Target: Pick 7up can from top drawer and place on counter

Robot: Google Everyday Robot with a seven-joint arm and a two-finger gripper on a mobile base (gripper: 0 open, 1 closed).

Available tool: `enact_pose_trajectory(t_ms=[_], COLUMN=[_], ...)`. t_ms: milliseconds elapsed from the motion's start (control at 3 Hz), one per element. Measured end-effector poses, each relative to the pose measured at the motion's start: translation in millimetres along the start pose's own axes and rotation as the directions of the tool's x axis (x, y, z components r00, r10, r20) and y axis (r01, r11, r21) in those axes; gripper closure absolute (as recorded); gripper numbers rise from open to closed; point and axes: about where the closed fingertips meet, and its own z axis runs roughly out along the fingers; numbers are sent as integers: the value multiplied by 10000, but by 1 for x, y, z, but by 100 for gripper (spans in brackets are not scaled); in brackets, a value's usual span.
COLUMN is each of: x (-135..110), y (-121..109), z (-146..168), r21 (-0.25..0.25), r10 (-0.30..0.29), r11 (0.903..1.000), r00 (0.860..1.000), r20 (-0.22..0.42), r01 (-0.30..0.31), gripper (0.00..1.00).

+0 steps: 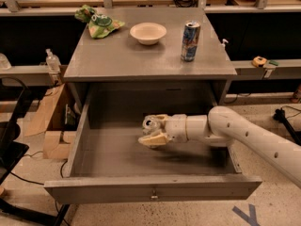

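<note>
The 7up can (150, 123), short and silvery with a silver top, is in the open top drawer (150, 188), near the middle. My gripper (155, 128) reaches in from the right on the white arm. Its two cream fingers (153, 139) sit close on either side of the can, one behind it and one in front, and are closing on it. The can's lower body is hidden by the near finger. The counter (127, 55) is the grey top above the drawer.
On the counter stand a taller blue can (190, 41) at the right, a white bowl (147, 32) in the middle and a green chip bag (98, 21) at the back left. Cardboard boxes (47, 121) lie on the floor to the left. Wooden benches run behind.
</note>
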Motion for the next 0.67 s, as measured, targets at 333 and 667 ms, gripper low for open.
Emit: enact_pose_trajectory(t_ms=[333, 667], x=[-50, -137], y=[38, 50], z=[4, -3], r21=[-402, -1111], r10=[-334, -856], r11=[9985, 9890], r00=[9961, 9900], r20=[811, 1118], r01=[368, 980], gripper=[73, 96])
